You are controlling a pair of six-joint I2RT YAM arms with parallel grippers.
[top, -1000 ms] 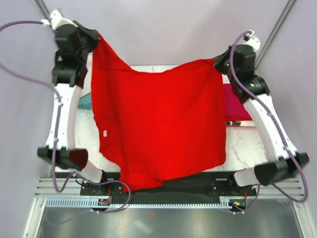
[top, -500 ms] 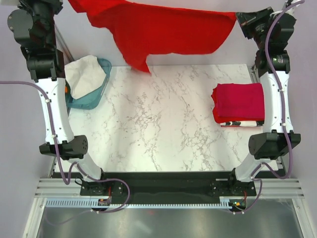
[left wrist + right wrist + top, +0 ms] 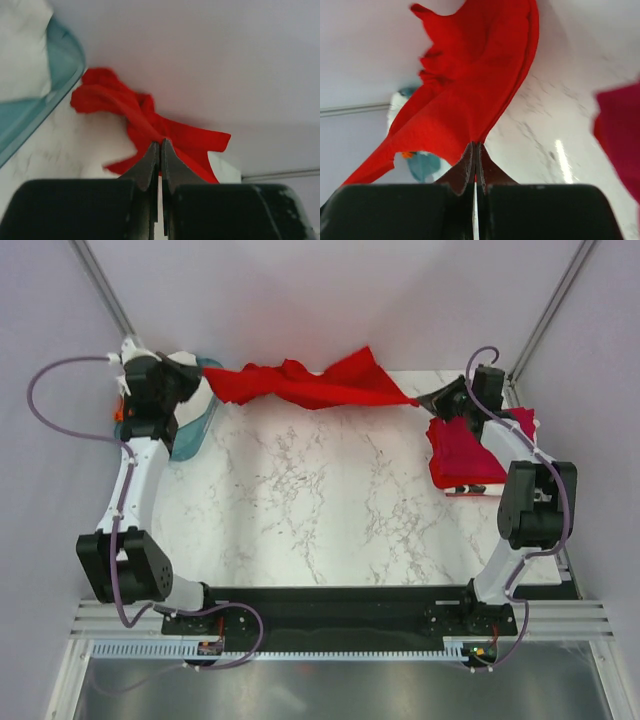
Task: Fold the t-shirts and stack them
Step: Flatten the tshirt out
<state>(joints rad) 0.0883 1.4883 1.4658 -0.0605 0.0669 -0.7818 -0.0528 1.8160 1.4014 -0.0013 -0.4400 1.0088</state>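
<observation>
**Red shirt strung between two claws along the table's far edge**

The bright red t-shirt point(image 3: 310, 385) hangs bunched and twisted into a loose rope. It runs across the far edge of the marble-patterned table point(image 3: 330, 510) from one arm to the other. The left claw point(image 3: 160, 150) is clenched, its fingers pressed together, and a twisted strand of the red cloth runs right down to its tips. It appears to be pinching that end of the shirt. The right claw point(image 3: 475, 149) is clamped tight on the other end, with the cloth fanning upward from between its closed fingers (the clearer of the two grips).

Seen from above, the shirt's middle sags and rumples near the table's back edge. Whether it touches the surface there is hard to tell.

At the far left corner, just beside the left arm, sits the teal basket point(image 3: 196, 428) with pale cloth point(image 3: 20, 50) heaped in it. On the right side of the table lies the crimson-pink t-shirt point(image 3: 462, 452), folded flat. It rests on a white t-shirt point(image 3: 472, 489) with dark marks, of which only a thin edge shows.
</observation>
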